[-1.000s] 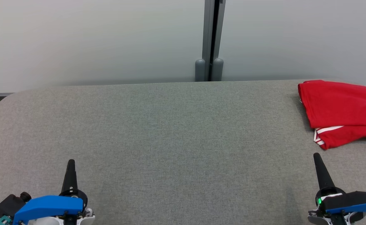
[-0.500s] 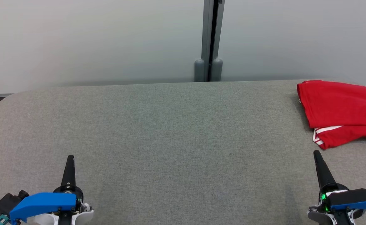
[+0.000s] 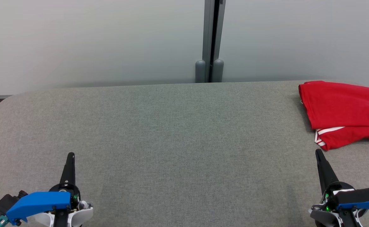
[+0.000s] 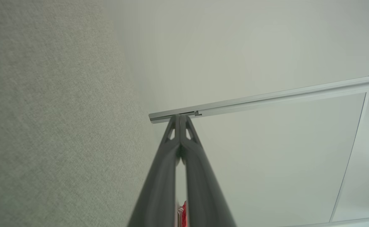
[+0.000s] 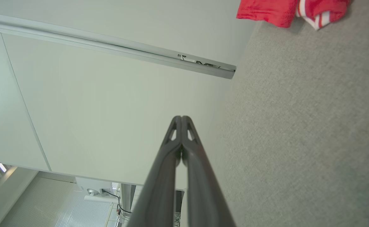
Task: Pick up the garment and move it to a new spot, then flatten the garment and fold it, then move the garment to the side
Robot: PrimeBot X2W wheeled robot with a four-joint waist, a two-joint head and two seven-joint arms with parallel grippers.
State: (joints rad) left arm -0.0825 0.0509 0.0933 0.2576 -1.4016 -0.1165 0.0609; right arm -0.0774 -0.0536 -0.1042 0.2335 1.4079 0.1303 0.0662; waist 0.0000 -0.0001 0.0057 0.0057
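The red garment (image 3: 342,110), with white stripes at one hem, lies folded at the far right of the grey fabric-covered table (image 3: 178,126), running off the head view's right edge. It rests as it did a second ago. It and the grey post (image 3: 210,41) behind the table have both slid slightly left in the picture, so the camera has turned, not the cloth.

The left gripper (image 3: 71,155) hangs over the near left of the table with its fingers pressed together, holding nothing. Its tip now reaches a little further up the view and its blue housing sits further left. The right gripper (image 3: 318,152) is likewise closed and empty, just short of the garment's striped hem and apart from it, its tip also slightly higher than before
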